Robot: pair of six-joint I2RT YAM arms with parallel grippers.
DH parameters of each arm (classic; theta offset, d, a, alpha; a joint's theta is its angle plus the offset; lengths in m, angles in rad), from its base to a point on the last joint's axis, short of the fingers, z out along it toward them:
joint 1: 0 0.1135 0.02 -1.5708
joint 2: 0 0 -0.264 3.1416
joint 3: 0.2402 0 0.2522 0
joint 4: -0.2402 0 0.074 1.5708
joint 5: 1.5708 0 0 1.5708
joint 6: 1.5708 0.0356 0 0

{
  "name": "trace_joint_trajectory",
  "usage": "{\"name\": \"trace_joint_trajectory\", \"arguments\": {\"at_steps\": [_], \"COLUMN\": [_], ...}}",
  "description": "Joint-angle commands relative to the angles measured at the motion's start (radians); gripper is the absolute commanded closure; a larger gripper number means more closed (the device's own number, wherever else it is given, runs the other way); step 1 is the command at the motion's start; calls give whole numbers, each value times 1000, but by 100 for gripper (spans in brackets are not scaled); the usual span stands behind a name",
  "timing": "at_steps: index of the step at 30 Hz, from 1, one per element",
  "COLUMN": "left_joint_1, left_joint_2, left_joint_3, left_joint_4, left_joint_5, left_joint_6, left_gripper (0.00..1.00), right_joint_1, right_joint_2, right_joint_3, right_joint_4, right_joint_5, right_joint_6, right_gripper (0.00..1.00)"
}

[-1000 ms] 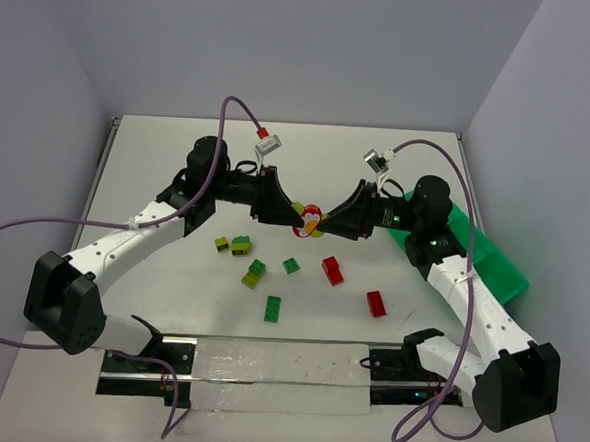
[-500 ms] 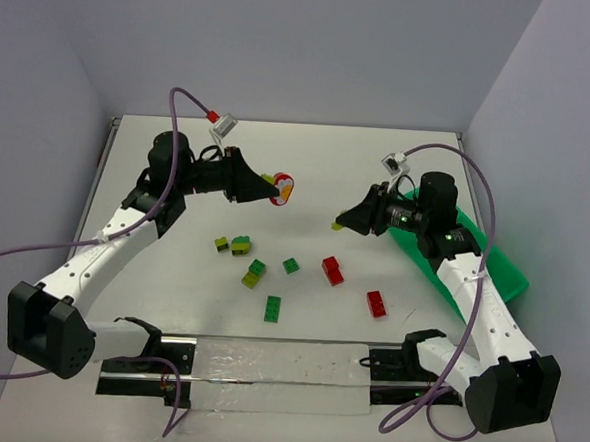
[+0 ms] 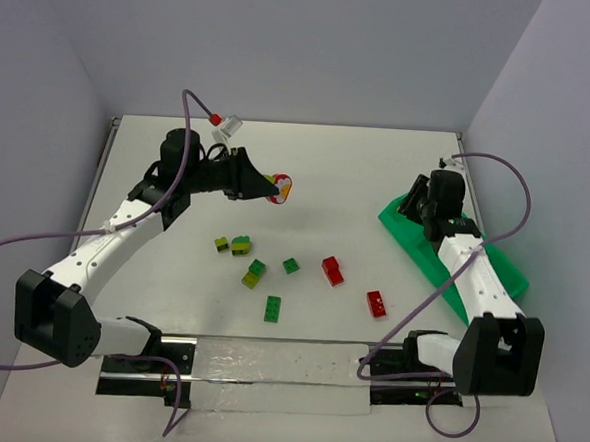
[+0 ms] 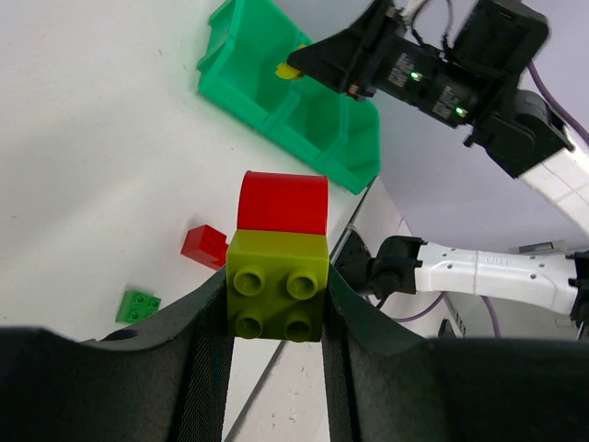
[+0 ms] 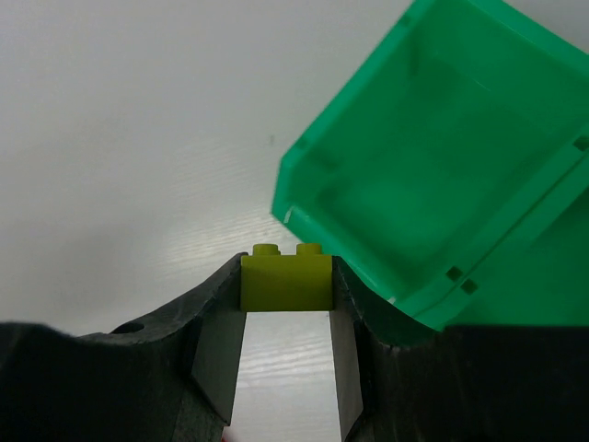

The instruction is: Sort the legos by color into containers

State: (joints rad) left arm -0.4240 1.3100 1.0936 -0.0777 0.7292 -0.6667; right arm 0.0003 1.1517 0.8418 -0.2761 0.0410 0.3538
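My left gripper (image 3: pixel 277 188) is shut on a two-colour stack, a yellow-green brick (image 4: pixel 276 285) with a red piece (image 4: pixel 282 203) on it, held above the table left of centre. My right gripper (image 3: pixel 414 204) is shut on a single yellow-green brick (image 5: pixel 286 279) and hangs at the far-left end of the bright green tray (image 3: pixel 502 269). In the right wrist view, the tray's open compartment (image 5: pixel 442 175) lies just beyond and to the right of that brick. Several legos lie loose on the table: red ones (image 3: pixel 332 270) (image 3: pixel 376 304), green ones (image 3: pixel 290 266) (image 3: pixel 272 309) and yellow-green and green ones (image 3: pixel 240 245) (image 3: pixel 255 273).
The tray lies slanted along the right side of the table, partly under my right arm. A clear strip (image 3: pixel 276 365) runs along the near edge between the arm bases. Walls close in the table at the back and at both sides.
The two grippers, together at the table's centre a second ago, have pulled apart. The left carried the red and yellow-green stack leftward; the right swung its yellow-green brick to the tray.
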Motion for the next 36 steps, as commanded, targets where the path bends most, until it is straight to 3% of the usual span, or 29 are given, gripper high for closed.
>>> {"name": "trace_joint_trajectory", "arguments": {"at_steps": [1,7,10,12,21,26,30,36], "left_joint_1": [-1,-2,-1,-1,-2,-1,-1,-1], "left_joint_2": [25,63,81,96,135,129,119,106], "left_joint_3": [77,129,147,156,204,213,193,156], "left_joint_4": [-29,-74,-79,-77,-104,-115,-74,20], "left_joint_5": [-8,-9,-8,-6,-3,33,115,238], "left_joint_6": [41,70,75,73,93,116,116,80], "left_gripper": [100,100,100,100,100,100,100,100], "right_joint_1": [-36,-57,-64,-65,-63,-50,55,242], "right_joint_2": [117,235,269,282,139,-37,-135,-112], "right_joint_3": [40,100,114,134,179,78,-55,-35], "right_joint_4": [111,138,147,141,78,189,440,551], "right_joint_5": [155,209,193,178,80,-369,-726,-870], "right_joint_6": [-4,-21,-29,-39,-64,-24,114,161], "right_gripper": [91,75,47,36,35,37,37,35]}}
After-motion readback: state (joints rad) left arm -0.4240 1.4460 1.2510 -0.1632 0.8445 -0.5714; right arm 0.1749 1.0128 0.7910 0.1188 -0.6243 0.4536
